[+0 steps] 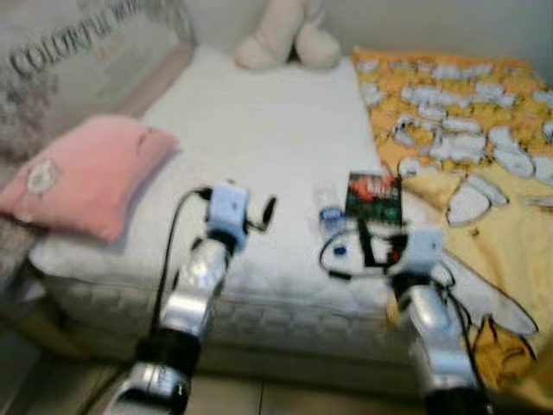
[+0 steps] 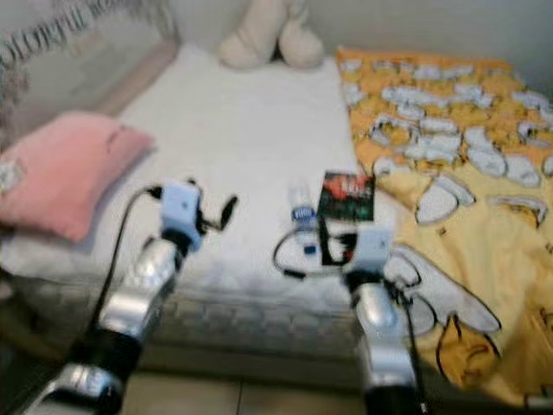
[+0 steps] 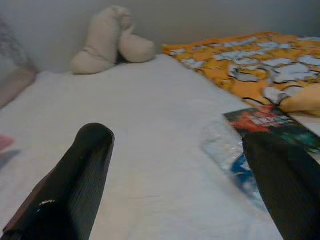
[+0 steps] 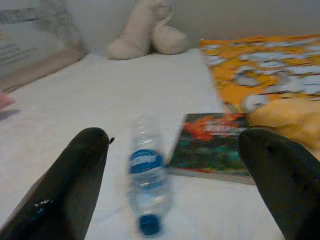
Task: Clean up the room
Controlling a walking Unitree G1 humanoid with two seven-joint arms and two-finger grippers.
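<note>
— Bottle (image 1: pixel 328 213) first: where, from the head camera?
— Lying flat on the white bed (image 1: pixel 259 138), just beside a book (image 1: pixel 373 197), ahead of the right gripper (image 1: pixel 367 242).
— And the wrist views?
— Right gripper's fingers (image 4: pixel 75 185) spread wide, straddling the bottle, likely lining up a grab. Left gripper (image 3: pixel 175 190) is wide too, holding nothing.

1. We see the whole scene softly blurred, so the lettering on the book (image 4: pixel 212 144) cover cannot be read.
2. The plush toy (image 1: pixel 285 35) is cut off by the top edge in both eye views.
3. The pink pillow (image 1: pixel 82 173) runs off the left edge.
4. The water bottle (image 3: pixel 231 155) is partly hidden behind one of the left gripper's fingers (image 3: pixel 287 185) in the left wrist view.
5. The yellow blanket (image 1: pixel 467 130) runs past the right edge.
</note>
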